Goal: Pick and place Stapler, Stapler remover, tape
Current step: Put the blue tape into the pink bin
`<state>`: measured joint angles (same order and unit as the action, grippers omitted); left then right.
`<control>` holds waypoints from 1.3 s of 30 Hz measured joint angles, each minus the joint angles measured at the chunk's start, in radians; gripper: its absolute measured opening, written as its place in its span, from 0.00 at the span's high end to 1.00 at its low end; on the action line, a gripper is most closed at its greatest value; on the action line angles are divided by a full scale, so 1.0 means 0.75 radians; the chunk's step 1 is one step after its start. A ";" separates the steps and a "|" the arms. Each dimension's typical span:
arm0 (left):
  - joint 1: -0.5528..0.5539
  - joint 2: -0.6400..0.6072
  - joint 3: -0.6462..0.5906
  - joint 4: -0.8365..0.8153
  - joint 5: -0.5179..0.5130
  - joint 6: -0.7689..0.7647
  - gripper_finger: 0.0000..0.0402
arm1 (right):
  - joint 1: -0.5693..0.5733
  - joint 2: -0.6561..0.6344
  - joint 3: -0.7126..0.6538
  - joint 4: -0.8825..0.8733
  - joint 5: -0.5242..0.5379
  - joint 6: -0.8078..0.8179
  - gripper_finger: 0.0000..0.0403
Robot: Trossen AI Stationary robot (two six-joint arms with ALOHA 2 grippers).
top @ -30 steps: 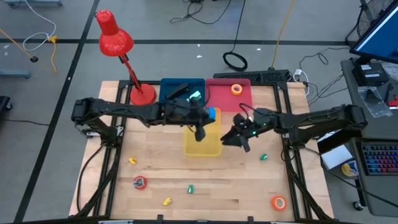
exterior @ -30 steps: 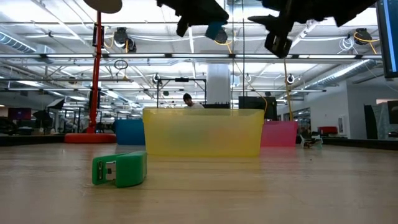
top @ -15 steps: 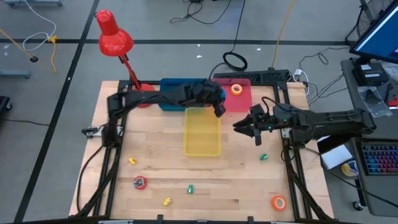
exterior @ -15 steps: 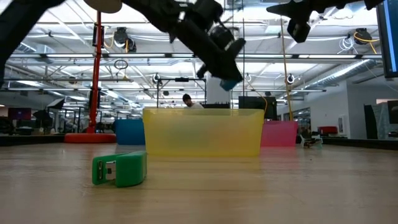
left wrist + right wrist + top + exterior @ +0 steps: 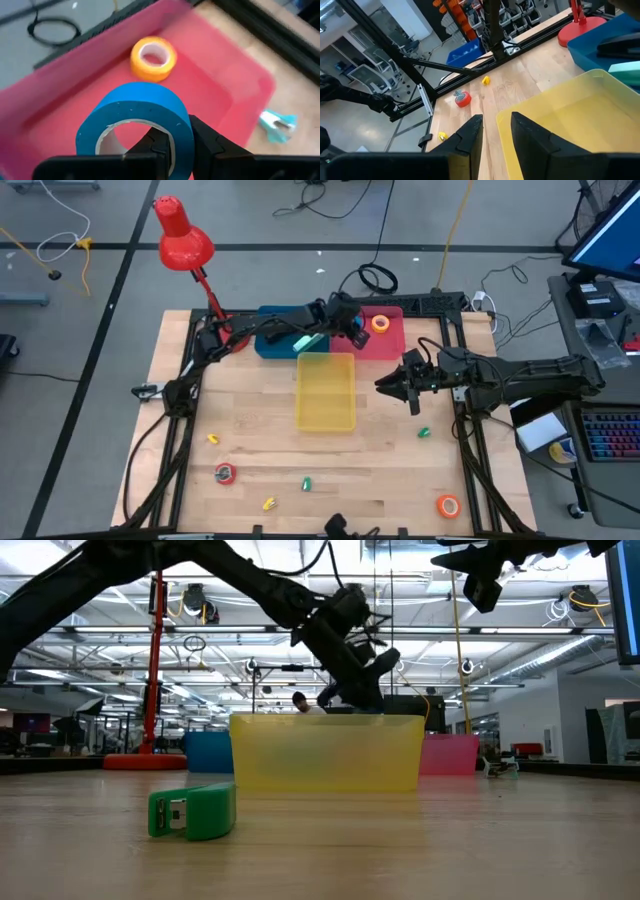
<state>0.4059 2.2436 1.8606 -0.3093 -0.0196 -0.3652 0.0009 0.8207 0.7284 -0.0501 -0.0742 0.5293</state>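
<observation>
A blue tape roll (image 5: 135,112) hangs over the pink bin (image 5: 392,345) at the table's far side, with my left gripper (image 5: 352,330) shut on it. An orange tape roll (image 5: 153,58) lies flat on that bin's floor just beyond. More tape rests on the wood near the front edge: a red roll (image 5: 225,473) and an orange roll (image 5: 447,505). Staplers (image 5: 303,338) lie in the blue bin (image 5: 270,330). My right gripper (image 5: 400,387) hovers right of the yellow bin (image 5: 325,390), its fingers a little apart with nothing between them. My left gripper pinches the blue roll's wall (image 5: 181,137), one finger (image 5: 155,145) inside the ring's hole and the other finger (image 5: 212,147) against its outer face. The fingers slant down from the table's left. The roll is lifted clear above the pink bin, tilted.
A red desk lamp (image 5: 185,240) stands at the far left corner. Small green pieces (image 5: 423,432) (image 5: 307,482) and yellow pieces (image 5: 213,438) (image 5: 268,503) lie on the wood. In the low view a green piece (image 5: 192,812) lies before the yellow bin (image 5: 327,752).
My left gripper has carried the blue roll from above the yellow bin toward the table's far right and down, and now stands over the pink bin. My right gripper drew back toward the right edge early on, then kept still.
</observation>
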 joint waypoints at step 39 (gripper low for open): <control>0.007 0.017 -0.005 -0.135 0.101 -0.075 0.60 | 0.000 0.000 0.000 0.031 -0.006 0.001 0.77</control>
<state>0.4113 2.2562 1.8568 -0.4109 0.0561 -0.4215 0.0006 0.8207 0.7284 -0.0269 -0.0784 0.5297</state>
